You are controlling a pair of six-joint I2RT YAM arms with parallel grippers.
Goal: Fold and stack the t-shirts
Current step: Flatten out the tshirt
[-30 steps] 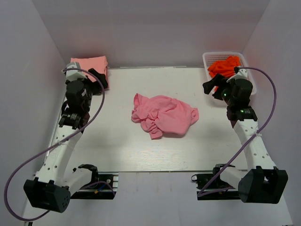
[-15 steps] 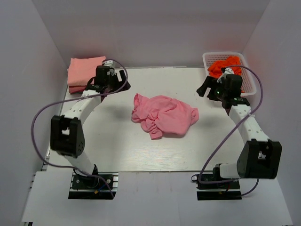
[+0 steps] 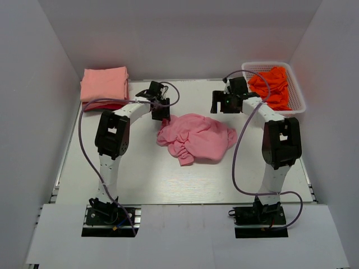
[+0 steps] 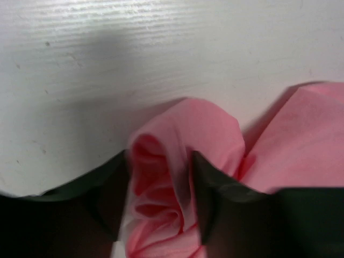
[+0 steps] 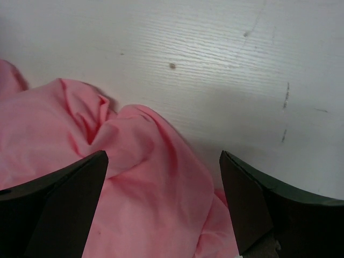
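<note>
A crumpled rose-pink t-shirt point(image 3: 196, 137) lies mid-table. My left gripper point(image 3: 163, 115) is down at its back left edge. In the left wrist view the left gripper point(image 4: 160, 161) is half open, closing on a bunched fold of that pink shirt point(image 4: 166, 161). My right gripper point(image 3: 220, 104) hovers over the shirt's back right edge. It stands open point(image 5: 163, 156) above the pink cloth point(image 5: 140, 177), touching nothing. Folded salmon-peach t-shirts point(image 3: 104, 85) are stacked at the back left. Orange-red t-shirts point(image 3: 275, 84) fill the basket.
The white lattice basket point(image 3: 298, 105) stands at the back right corner, close to the right arm's elbow. White walls enclose the table on three sides. Bare white tabletop point(image 3: 134, 168) lies in front of the pink shirt.
Both arms swung in from the table's sides to the pink shirt. The left gripper went from open to half open, closing on a fold at the shirt's edge. The right gripper stayed open.
</note>
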